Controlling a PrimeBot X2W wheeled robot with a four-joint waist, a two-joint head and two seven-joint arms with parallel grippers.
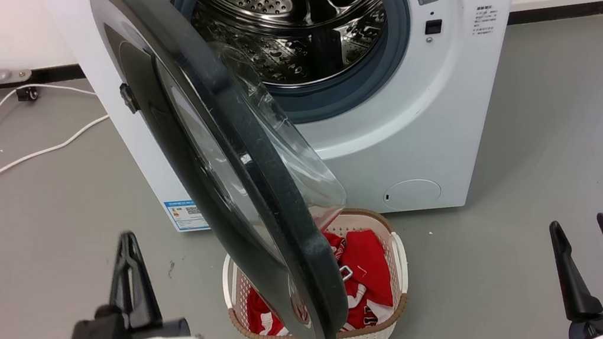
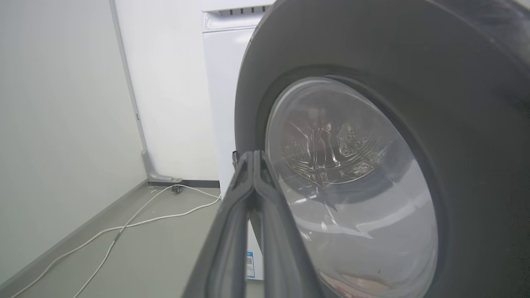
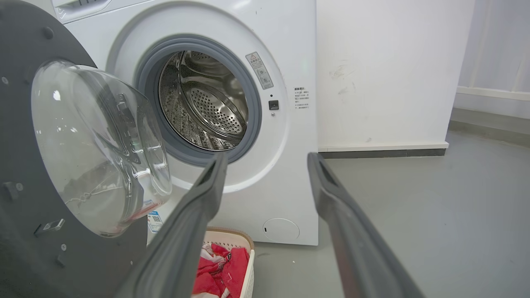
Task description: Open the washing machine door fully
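Where the robot's arms enter the bottom of the head view, the left end effector has its two dark fingers pressed flat together with nothing between them, and the right end effector is spread wide and empty, low on the right. In the left wrist view the clenched left end effector points at the outer face of the washing machine door, close to it, though contact cannot be told.

The washing machine door stands partly open, edge-on to the head camera. Its hinge is at the machine's left and its free edge hangs over a white laundry basket holding red clothes on the grey floor.

The door looks rigid and fairly heavy and should swing only about its hinge. The glossy rim is likely slippery, and the clear domed bowl is better left untouched. A sensible contact is the flat grey inner face near the free edge, pushed outward, or the rim edge itself.

Beyond it are the white washing machine and its steel drum. A white cable lies far left.
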